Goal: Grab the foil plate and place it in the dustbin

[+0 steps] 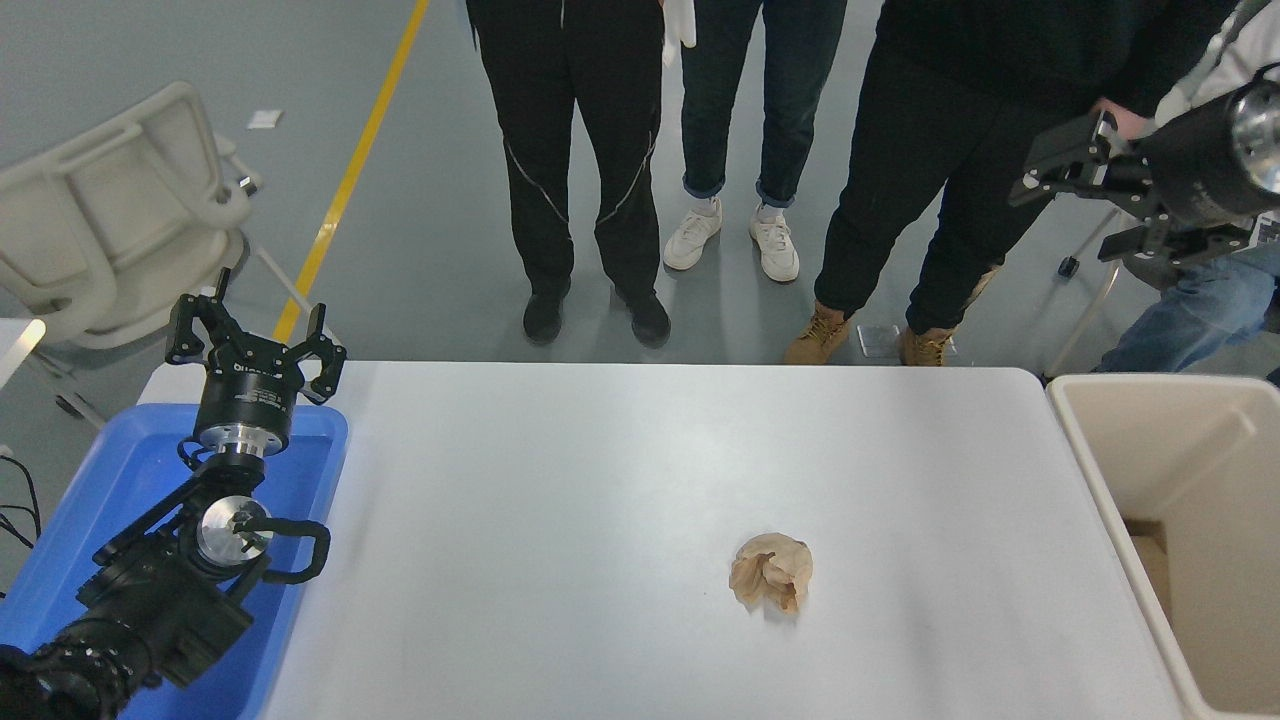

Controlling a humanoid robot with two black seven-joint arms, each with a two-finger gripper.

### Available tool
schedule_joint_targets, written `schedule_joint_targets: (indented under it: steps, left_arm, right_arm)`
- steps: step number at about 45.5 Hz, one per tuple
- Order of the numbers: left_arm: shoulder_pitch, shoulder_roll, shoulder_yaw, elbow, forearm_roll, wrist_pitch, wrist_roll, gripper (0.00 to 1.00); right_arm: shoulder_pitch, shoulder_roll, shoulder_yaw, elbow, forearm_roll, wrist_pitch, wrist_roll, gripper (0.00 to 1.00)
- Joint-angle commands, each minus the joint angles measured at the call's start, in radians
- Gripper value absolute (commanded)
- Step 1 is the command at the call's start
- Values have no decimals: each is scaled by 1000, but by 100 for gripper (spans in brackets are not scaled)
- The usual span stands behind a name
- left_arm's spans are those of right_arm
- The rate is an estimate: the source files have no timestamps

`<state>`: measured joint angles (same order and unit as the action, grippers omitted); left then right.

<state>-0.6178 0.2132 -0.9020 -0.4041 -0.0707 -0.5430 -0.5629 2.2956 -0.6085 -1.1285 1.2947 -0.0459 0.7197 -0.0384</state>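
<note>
The foil plate is not visible anywhere in the head view. The beige dustbin [1100, 470] stands at the table's right edge, and only part of its inside shows. My right gripper [1062, 212] is raised high at the upper right, above and behind the dustbin's far end. It is open and holds nothing. My left arm is parked at the lower left, with its gripper [255, 328] open over the blue tray [120, 480].
A small crumpled tan paper ball [771, 572] lies on the white table [600, 470], right of centre. Several people stand along the far side. A white chair [120, 220] sits at the upper left.
</note>
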Motion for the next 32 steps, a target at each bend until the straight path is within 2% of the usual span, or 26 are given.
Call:
schedule_joint_targets:
  steps: [1, 32]
  left_arm:
    - [1, 0, 0, -1, 0, 0, 0, 99]
    - [0, 0, 0, 1, 0, 0, 0, 99]
  right_arm:
    - [179, 4, -11, 138, -26, 66, -1, 100]
    - [197, 19, 0, 158, -60, 66, -6, 100]
